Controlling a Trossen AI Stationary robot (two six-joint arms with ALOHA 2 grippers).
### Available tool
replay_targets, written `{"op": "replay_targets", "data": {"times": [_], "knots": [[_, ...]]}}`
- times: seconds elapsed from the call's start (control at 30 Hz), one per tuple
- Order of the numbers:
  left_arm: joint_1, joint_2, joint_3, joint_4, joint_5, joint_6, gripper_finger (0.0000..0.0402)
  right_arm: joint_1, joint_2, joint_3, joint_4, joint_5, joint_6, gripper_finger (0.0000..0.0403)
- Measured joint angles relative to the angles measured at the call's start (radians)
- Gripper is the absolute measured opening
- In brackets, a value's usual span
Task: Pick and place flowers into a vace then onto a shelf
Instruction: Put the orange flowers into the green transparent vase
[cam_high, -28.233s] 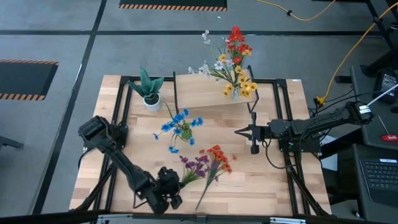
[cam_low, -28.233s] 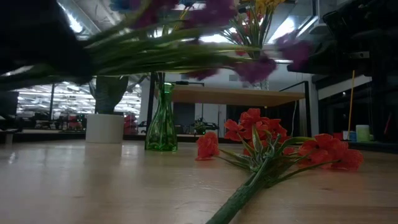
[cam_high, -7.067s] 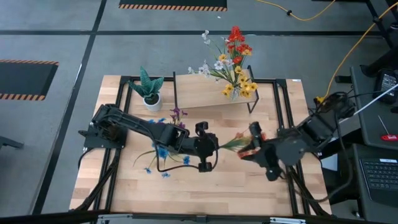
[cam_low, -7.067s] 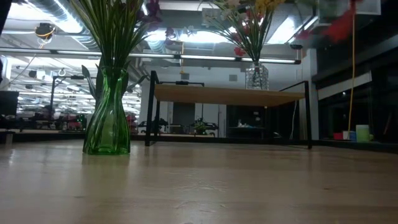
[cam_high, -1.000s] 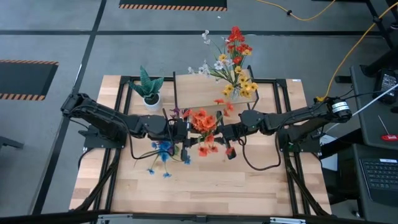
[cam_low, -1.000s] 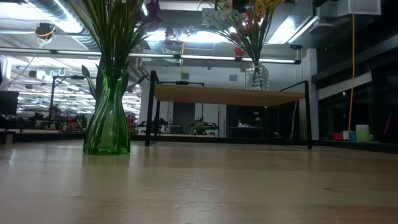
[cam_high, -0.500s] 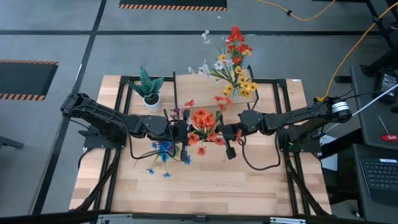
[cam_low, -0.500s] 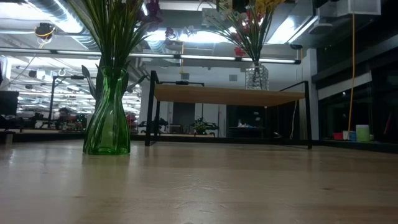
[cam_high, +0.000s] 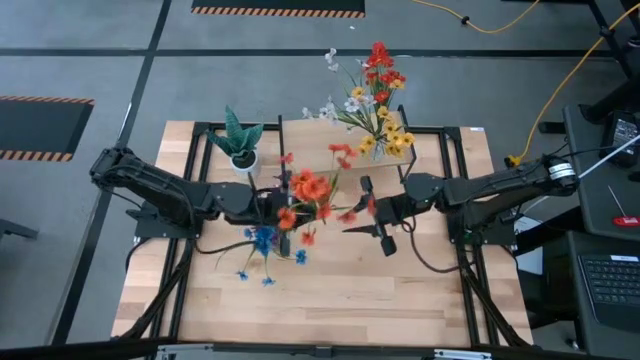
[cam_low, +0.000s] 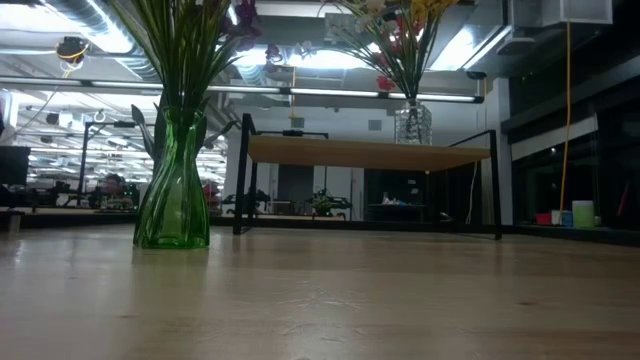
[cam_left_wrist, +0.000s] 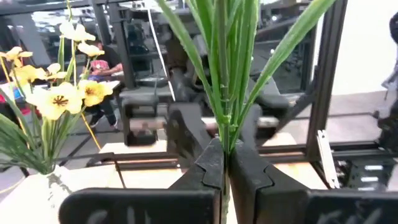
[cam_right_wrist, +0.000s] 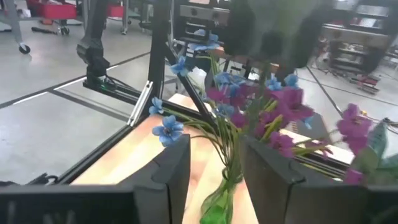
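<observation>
The left gripper (cam_left_wrist: 225, 171) has its fingers pressed together on the green stem of the orange-red artificial flower sprig (cam_high: 308, 188), held above the middle of the pale wooden bench (cam_high: 400, 300); in the left wrist view the stem rises straight out from between the fingers, long axis roughly upright. The right gripper (cam_high: 372, 218) sits just to the sprig's right with fingers spread and nothing between them, so the left arm alone carries the sprig. The green glass vase (cam_low: 172, 185), already holding blue and purple sprigs (cam_high: 262, 240), stands on the bench directly below and slightly forward of the left gripper; the right wrist view looks down on the vase neck (cam_right_wrist: 219, 202) with stems fanning from it. Judgement: the coming move turns on bringing the stem's lower end over the vase mouth, which lies close beneath the held sprig; the left arm is the nearer and the only one engaged. The small light-wood shelf on thin black legs (cam_high: 320, 150) stands at the far side of the bench, carrying a clear glass vase (cam_low: 411, 125) of mixed yellow, white and red flowers; a spiky green plant in a white pot (cam_high: 240, 148) stands beside it. The bench surface is otherwise bare slatted wood; beyond it lies a lit workshop.
</observation>
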Motion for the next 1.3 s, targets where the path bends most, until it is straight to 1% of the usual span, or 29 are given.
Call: {"op": "replay_targets", "data": {"times": [0.13, 0.23, 0.33, 0.47, 0.5, 0.67, 0.77, 0.93, 1.0, 1.1, 1.3], "knots": [[-0.030, -0.054, 0.000, -0.066, -0.042, 0.000, 0.0004, 0.000, -0.055, 0.000, -0.049, 0.005, 0.000, 0.0144], [-0.061, -0.098, 0.000, -0.091, -0.089, 0.015, 0.0004, 0.000, -0.080, 0.000, -0.100, 0.007, 0.000, 0.0127], [-0.103, -0.144, 0.000, -0.120, -0.156, 0.061, 0.0004, 0.000, -0.091, -0.010, -0.129, 0.010, 0.002, 0.0093], [-0.165, -0.195, -0.003, -0.178, -0.301, 0.092, 0.0004, 0.001, -0.094, -0.050, -0.131, 0.045, 0.003, 0.0022], [-0.179, -0.207, -0.014, -0.177, -0.339, 0.089, 0.0004, 0.001, -0.094, -0.059, -0.132, 0.057, 0.003, 0.0011], [-0.239, -0.250, -0.087, -0.206, -0.525, 0.021, 0.0004, 0.001, -0.094, -0.104, -0.116, 0.070, 0.032, 0.0012], [-0.269, -0.291, -0.133, -0.204, -0.610, 0.000, 0.0004, 0.001, -0.094, -0.131, -0.099, 0.071, 0.034, 0.0004], [-0.305, -0.361, -0.171, -0.192, -0.739, -0.002, 0.0004, 0.004, -0.095, -0.138, -0.098, 0.071, 0.056, 0.0007], [-0.320, -0.380, -0.174, -0.194, -0.761, -0.011, 0.0004, 0.004, -0.094, -0.138, -0.097, 0.071, 0.053, 0.0004], [-0.350, -0.389, -0.174, -0.161, -0.761, 0.005, 0.0004, 0.005, -0.094, -0.138, -0.096, 0.070, 0.053, 0.0003], [-0.428, -0.388, -0.174, -0.096, -0.769, 0.132, 0.0004, 0.005, -0.094, -0.138, -0.096, 0.070, 0.052, 0.0002]]}}
